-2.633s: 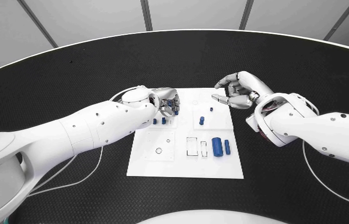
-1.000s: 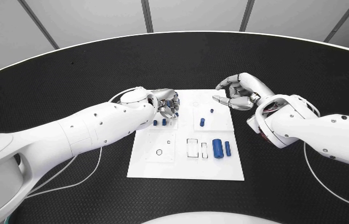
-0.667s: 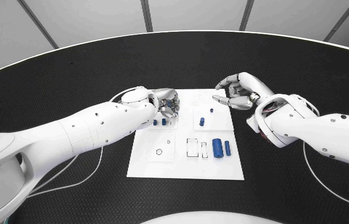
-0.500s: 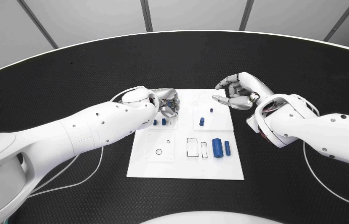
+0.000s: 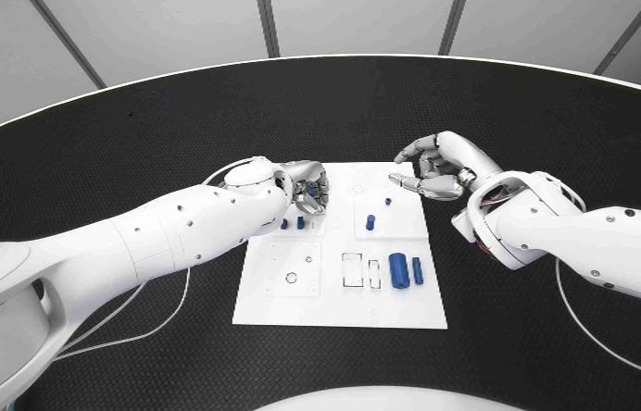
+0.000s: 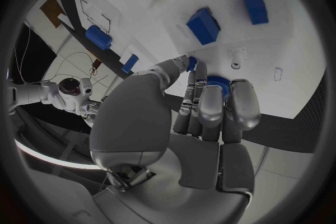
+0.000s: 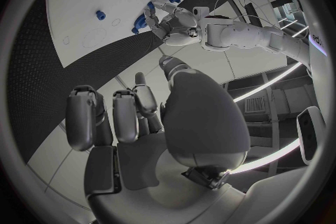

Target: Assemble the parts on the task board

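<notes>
Parts [image 5: 398, 269]: small blue rigid pieces on task board [image 5: 341, 309], worktop centre; likely light, best pinched at the sides. Left hand [image 5: 306, 189] pinches one at board's 11 o'clock. Right hand [image 5: 434, 172] curled, holding nothing.

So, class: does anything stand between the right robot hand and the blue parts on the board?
Nothing visible does. The right robot hand hovers at the board's far right corner; bare white board lies between it and the nearest part.

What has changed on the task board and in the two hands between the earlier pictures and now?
Hardly anything. The left hand still holds a small blue part over the task board, its fingers shifting only slightly. The right hand stays curled beside the board, and the loose parts lie where they were.
</notes>
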Action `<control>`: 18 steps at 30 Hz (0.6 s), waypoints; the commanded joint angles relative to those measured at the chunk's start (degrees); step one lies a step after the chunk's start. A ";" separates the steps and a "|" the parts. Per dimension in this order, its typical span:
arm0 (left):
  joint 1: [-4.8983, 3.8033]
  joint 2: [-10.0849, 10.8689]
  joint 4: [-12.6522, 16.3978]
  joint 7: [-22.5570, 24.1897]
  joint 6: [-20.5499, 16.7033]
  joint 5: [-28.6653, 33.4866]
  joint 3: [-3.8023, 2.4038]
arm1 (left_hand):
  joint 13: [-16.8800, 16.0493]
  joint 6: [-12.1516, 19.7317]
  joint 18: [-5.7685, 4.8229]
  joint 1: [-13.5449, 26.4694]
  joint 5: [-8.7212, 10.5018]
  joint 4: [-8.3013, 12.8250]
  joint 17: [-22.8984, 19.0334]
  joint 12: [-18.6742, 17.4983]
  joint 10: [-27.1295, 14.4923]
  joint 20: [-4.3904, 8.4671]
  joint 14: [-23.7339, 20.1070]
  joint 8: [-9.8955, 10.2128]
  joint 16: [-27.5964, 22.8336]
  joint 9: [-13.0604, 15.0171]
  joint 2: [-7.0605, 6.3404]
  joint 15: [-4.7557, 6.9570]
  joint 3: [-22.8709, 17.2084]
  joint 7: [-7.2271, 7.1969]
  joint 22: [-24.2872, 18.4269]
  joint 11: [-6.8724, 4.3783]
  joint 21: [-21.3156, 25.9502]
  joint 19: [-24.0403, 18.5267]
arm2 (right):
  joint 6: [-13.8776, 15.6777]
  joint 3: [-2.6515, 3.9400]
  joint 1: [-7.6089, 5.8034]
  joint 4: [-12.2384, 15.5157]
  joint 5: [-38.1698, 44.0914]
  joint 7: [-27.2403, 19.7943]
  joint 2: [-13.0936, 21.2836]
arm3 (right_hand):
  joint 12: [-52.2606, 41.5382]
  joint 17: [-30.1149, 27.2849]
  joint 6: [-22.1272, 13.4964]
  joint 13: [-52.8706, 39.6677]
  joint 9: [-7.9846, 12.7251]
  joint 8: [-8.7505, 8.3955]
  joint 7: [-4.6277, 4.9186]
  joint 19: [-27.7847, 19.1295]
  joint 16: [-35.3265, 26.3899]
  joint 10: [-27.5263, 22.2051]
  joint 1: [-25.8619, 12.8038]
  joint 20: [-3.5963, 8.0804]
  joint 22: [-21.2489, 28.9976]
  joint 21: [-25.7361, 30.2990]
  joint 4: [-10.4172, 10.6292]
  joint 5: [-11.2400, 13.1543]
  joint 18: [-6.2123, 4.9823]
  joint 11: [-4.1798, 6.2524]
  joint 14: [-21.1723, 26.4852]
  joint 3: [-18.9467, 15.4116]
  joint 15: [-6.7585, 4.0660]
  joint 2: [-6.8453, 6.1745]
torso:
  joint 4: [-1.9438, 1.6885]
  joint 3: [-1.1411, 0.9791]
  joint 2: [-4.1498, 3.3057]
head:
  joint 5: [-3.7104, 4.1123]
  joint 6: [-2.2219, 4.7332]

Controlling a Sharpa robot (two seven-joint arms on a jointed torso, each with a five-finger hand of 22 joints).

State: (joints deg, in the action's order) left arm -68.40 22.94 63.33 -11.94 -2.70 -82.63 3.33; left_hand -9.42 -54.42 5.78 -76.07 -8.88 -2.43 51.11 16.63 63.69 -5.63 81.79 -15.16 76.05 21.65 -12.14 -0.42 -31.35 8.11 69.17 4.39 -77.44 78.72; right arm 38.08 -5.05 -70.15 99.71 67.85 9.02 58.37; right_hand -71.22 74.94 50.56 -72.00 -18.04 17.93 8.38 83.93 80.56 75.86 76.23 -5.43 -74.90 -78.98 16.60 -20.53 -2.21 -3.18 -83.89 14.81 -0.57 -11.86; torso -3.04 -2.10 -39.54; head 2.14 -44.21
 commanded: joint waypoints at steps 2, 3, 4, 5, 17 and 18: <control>0.00 -0.08 -0.01 0.06 0.06 -0.01 0.00 | -0.09 -0.76 -1.08 -0.48 0.30 -0.15 -0.12 0.11 0.83 0.43 0.01 -0.41 0.22 0.19 0.50 0.54 -0.60 -0.06 0.33 -0.13 -0.34 0.23 | 0.00 0.00 0.00 0.02 0.00 0.00 0.02 | -0.21 0.58 0.13 -0.07 0.06 0.17 -0.16 1.18 -0.11 0.48 0.19 0.34 -9.52 -0.04 -0.07 -0.32 -0.28 -0.12 -2.50 0.42 -0.41 0.07 | 0.03 -0.01 0.05 | 0.03 -0.04; 0.00 -0.10 -0.01 0.09 0.06 -0.01 0.00 | -0.10 -0.88 -1.08 -0.50 0.32 -0.19 -0.13 0.11 0.96 0.45 0.01 -0.46 0.22 0.23 0.57 0.57 -0.65 -0.10 0.33 -0.18 -0.34 0.23 | 0.00 0.00 0.00 0.02 0.00 0.00 0.03 | -0.21 0.58 0.13 -0.07 0.06 0.17 -0.16 1.18 -0.11 0.48 0.19 0.34 -9.52 -0.04 -0.07 -0.32 -0.28 -0.12 -2.50 0.42 -0.41 0.07 | 0.03 -0.01 0.05 | 0.03 -0.04; 0.00 -0.12 0.00 0.13 0.05 -0.01 0.00 | -0.10 -0.91 -1.08 -0.50 0.32 -0.20 -0.13 0.11 0.99 0.46 0.01 -0.47 0.22 0.24 0.58 0.58 -0.66 -0.11 0.30 -0.18 -0.33 0.21 | 0.00 0.00 0.00 0.03 0.00 0.00 0.03 | -0.30 0.64 0.18 -0.14 0.07 0.22 -0.17 1.21 -0.09 0.56 0.19 0.36 -9.52 -0.04 -0.06 -0.43 -0.28 -0.10 -2.53 0.49 -0.42 0.06 | 0.03 -0.02 0.05 | 0.00 -0.06; 0.00 -0.14 0.00 0.16 0.04 -0.01 0.00 | -0.12 -1.03 -1.08 -0.55 0.33 -0.20 -0.15 0.11 1.13 0.49 0.01 -0.53 0.21 0.28 0.64 0.61 -0.71 -0.16 0.34 -0.24 -0.35 0.24 | 0.00 0.00 0.00 0.03 0.00 0.00 0.03 | -0.30 0.64 0.18 -0.14 0.07 0.22 -0.17 1.21 -0.09 0.56 0.19 0.36 -9.52 -0.04 -0.06 -0.43 -0.28 -0.10 -2.53 0.49 -0.42 0.06 | 0.02 -0.02 0.06 | -0.01 -0.07; 0.00 -0.17 0.00 0.12 0.42 -0.01 0.00 | -0.19 -2.05 -1.13 -1.14 0.37 -0.24 -0.29 -0.11 2.14 0.79 0.03 -0.98 0.16 0.66 1.57 0.95 -1.47 -0.50 0.56 -0.63 -0.49 0.36 | 0.03 0.00 0.00 0.09 0.00 -0.01 0.11 | -0.30 0.64 0.18 -0.14 0.07 0.22 -0.17 1.21 -0.09 0.56 0.19 0.36 -9.52 -0.04 -0.06 -0.43 -0.28 -0.10 -2.53 0.49 -0.42 0.06 | 0.03 -0.02 0.06 | 0.02 -0.07; 0.00 -0.17 -0.01 0.10 0.47 -0.01 0.00 | -0.19 -2.11 -1.12 -1.37 0.38 -0.10 -0.33 -0.19 2.22 0.83 0.02 -1.00 0.14 0.70 1.66 0.99 -1.65 -0.50 0.52 -0.65 -0.47 0.33 | 0.03 0.00 0.00 0.10 0.00 -0.01 0.13 | -0.30 0.64 0.18 -0.14 0.07 0.22 -0.17 1.21 -0.09 0.56 0.19 0.36 -9.52 -0.04 -0.06 -0.43 -0.28 -0.10 -2.53 0.49 -0.42 0.06 | 0.02 -0.01 0.06 | 0.05 -0.06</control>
State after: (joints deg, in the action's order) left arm -68.40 22.78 63.33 -11.82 -2.27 -82.65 3.33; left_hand -9.70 -56.03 5.79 -77.36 -8.87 -2.43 50.88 16.69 65.43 -5.26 81.92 -15.81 76.05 22.29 -10.84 0.13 -32.62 7.66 69.65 3.66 -77.68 79.09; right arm 38.11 -5.05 -70.15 99.81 67.85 9.00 58.49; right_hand -71.22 74.92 50.56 -72.08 -18.04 17.93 8.39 83.93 80.56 76.07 76.23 -5.43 -74.90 -78.98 16.44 -20.75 -2.21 -3.39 -83.89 14.97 -0.57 -11.86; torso -3.01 -2.13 -39.48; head 2.13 -44.27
